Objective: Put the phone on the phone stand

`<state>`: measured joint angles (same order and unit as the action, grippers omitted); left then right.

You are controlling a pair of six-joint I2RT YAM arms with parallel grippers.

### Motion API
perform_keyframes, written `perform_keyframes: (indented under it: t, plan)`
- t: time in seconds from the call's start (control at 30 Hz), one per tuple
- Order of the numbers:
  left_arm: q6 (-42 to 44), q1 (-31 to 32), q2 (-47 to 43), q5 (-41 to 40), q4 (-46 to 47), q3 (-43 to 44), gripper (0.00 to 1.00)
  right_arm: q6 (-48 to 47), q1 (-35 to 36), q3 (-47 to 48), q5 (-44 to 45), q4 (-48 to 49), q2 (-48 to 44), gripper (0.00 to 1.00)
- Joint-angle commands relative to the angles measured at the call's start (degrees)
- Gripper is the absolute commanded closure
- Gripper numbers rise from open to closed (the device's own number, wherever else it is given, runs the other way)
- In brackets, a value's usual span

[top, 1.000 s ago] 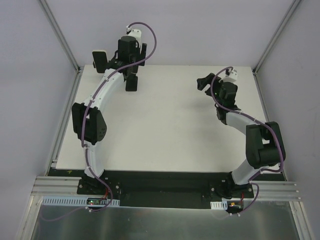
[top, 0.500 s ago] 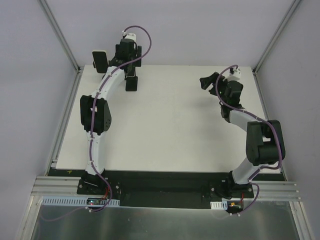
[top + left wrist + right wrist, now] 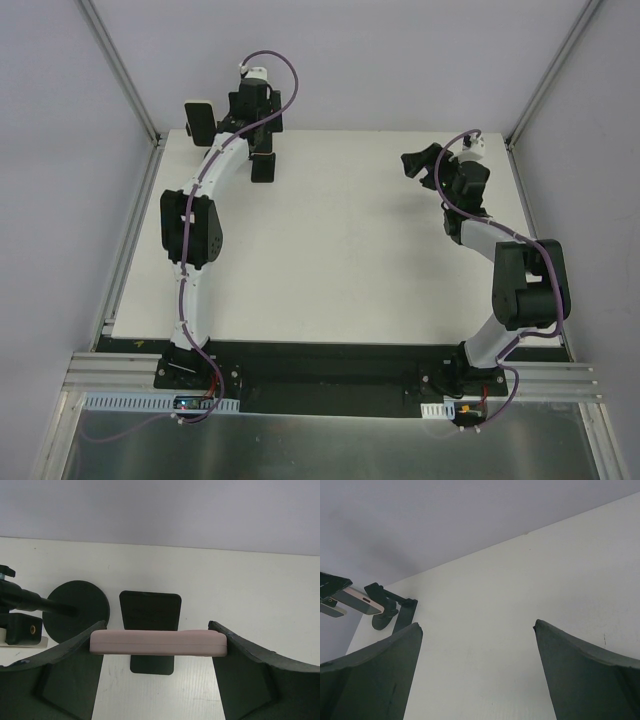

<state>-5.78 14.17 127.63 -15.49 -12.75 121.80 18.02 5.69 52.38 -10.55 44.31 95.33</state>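
Note:
The phone [image 3: 158,644], in a pale pink case, is seen edge-on in the left wrist view, pinched across its width between the fingertips of my left gripper [image 3: 157,635]. The black phone stand lies beyond and below it, with a rectangular plate [image 3: 150,611] and a rectangular base [image 3: 82,611]. From above, my left gripper [image 3: 262,140] hangs over the stand [image 3: 263,168] at the back left, and the phone is partly hidden under the wrist. My right gripper [image 3: 418,165] is open and empty at the back right, with only bare table between its fingers [image 3: 477,630]. The stand also shows small in the right wrist view [image 3: 395,614].
A dark slab with a pale rim [image 3: 200,122] stands raised at the back left corner. A pale slab with a dark top [image 3: 357,600] shows at the left edge of the right wrist view; I cannot tell whether it is the same one. The back wall is close behind the stand.
My left arm's elbow has swung inward and its wrist has shifted slightly left, still holding the phone over the stand. My right gripper has drifted a little right and back.

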Motion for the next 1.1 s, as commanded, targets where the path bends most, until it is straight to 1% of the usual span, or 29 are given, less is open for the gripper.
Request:
perform_keyframes:
  t: [0.0,0.53,0.7,0.83,1.07]
  plan:
    - [-2.5,-0.6,0.4,-0.6,4.1,3.4,1.00,0.9,-0.6,0.8,-1.1,4.2,-0.2,0.04]
    - [-3.4,-1.3,1.9,-0.2,4.1,2.0,1.00,2.5,-1.3,0.7,-2.2,5.5,0.6,0.03]
    - [-6.1,-1.9,1.7,-0.3,4.1,0.5,1.00,2.8,-1.5,0.4,-2.4,5.9,0.6,0.03]
    - [-9.9,-3.4,2.2,2.4,4.1,0.0,1.00,3.0,-1.7,0.4,-2.5,6.1,0.6,0.03]
    - [-10.9,-4.7,2.7,4.7,4.1,-0.2,1.00,3.6,-1.9,0.5,-3.1,6.6,1.1,0.03]
